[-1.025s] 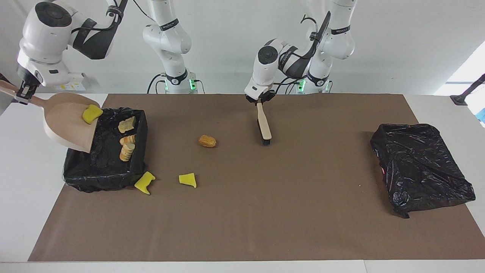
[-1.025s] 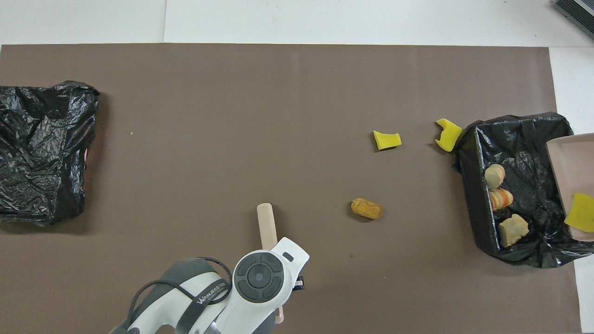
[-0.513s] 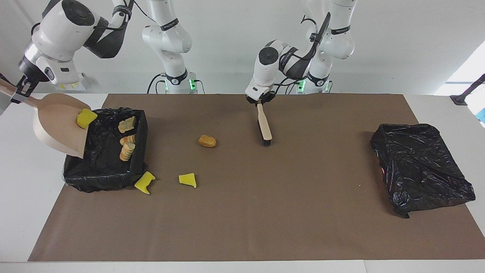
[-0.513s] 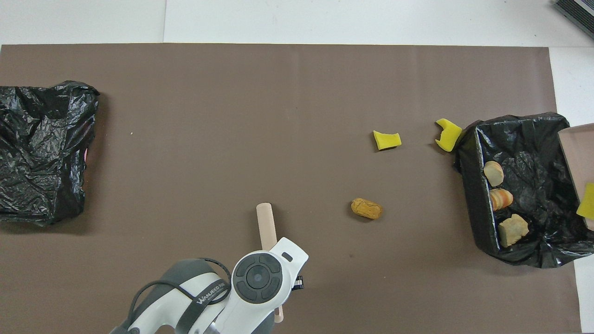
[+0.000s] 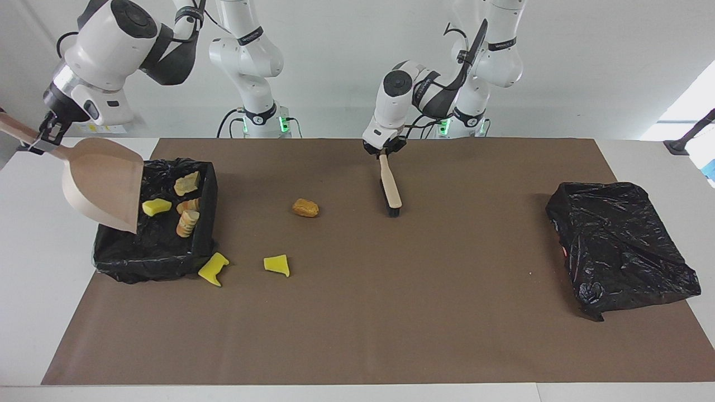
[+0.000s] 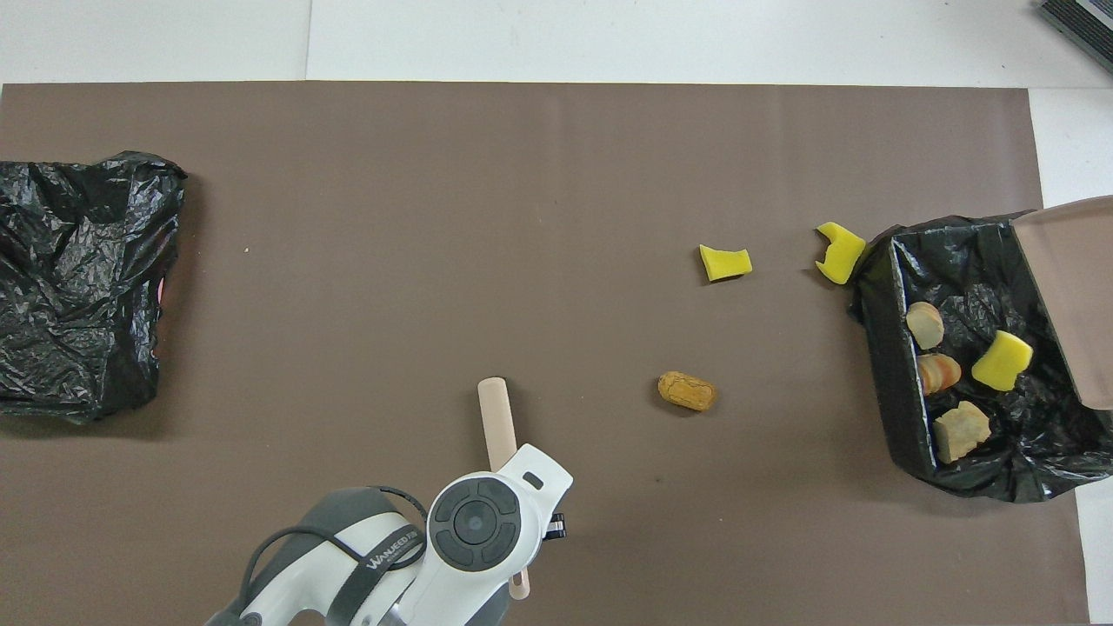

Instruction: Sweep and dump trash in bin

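My right gripper [image 5: 40,140] is shut on the handle of the beige dustpan [image 5: 103,184], which hangs tilted and empty over the bin [image 5: 153,258], a box lined with a black bag [image 6: 880,348]. In the bin lie a yellow sponge piece [image 5: 156,206] [image 6: 1002,360] and tan foam chunks [image 5: 187,183] [image 6: 959,430]. On the mat lie a brown bun-like lump [image 5: 305,207] [image 6: 687,391] and two yellow pieces [image 5: 277,264] [image 5: 213,269], one touching the bin's outer wall. My left gripper [image 5: 384,148] is shut on the handle of a brush [image 5: 391,190] [image 6: 494,417], whose bristles rest on the mat.
A crumpled black bag [image 5: 620,245] [image 6: 78,287] lies at the left arm's end of the brown mat [image 5: 391,312]. White tabletop borders the mat beside the bin.
The yellow sponge piece slid off the dustpan into the bin as the right arm tipped and shifted the pan. The left arm and the brush hardly moved.
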Motion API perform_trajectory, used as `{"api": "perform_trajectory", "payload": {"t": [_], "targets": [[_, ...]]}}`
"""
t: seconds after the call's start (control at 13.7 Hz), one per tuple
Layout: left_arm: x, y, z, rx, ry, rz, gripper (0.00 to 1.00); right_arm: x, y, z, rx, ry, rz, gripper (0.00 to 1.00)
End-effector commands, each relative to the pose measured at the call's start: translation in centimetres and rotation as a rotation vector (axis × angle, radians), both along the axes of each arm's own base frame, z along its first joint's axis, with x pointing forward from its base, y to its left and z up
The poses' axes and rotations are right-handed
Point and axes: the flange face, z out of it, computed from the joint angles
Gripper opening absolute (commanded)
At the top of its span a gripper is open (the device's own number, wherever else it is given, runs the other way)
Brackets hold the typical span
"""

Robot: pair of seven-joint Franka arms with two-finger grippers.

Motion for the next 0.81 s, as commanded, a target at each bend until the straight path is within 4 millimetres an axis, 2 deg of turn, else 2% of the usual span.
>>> {"api": "perform_trajectory", "payload": {"t": [0.0, 0.15, 0.29, 0.51, 0.66, 0.73], "targets": [[0.0, 0.5, -0.1, -0.003, -0.016, -0.011, 0.53, 0.4, -0.2, 0.5, 0.016, -0.025, -0.035, 0.00], [0.0, 0.5, -0.1, -0.003, -0.016, -0.011, 0.66, 0.5, 0.2, -0.1, 0.129, -0.030, -0.079, 0.00], [0.1, 0.5, 0.0, -0.003, -0.014, -0.009, 0.87, 0.2, 0.7, -1.3, 0.309, -0.057, -0.165, 0.00], [1.6, 1.2, 0.5, -0.007, -0.016, 0.026, 1.00, -1.0, 2.2, -2.8, 0.521, -0.107, -0.382, 0.00], [3.8, 2.0, 1.9, -0.021, -0.026, 0.069, 1.00, -1.3, 6.8, -3.4, 0.601, -0.148, -0.535, 0.00], [4.3, 2.1, 2.3, -0.023, -0.030, 0.075, 1.00, -1.4, 9.3, -3.6, 0.635, -0.184, -0.605, 0.00]]}}
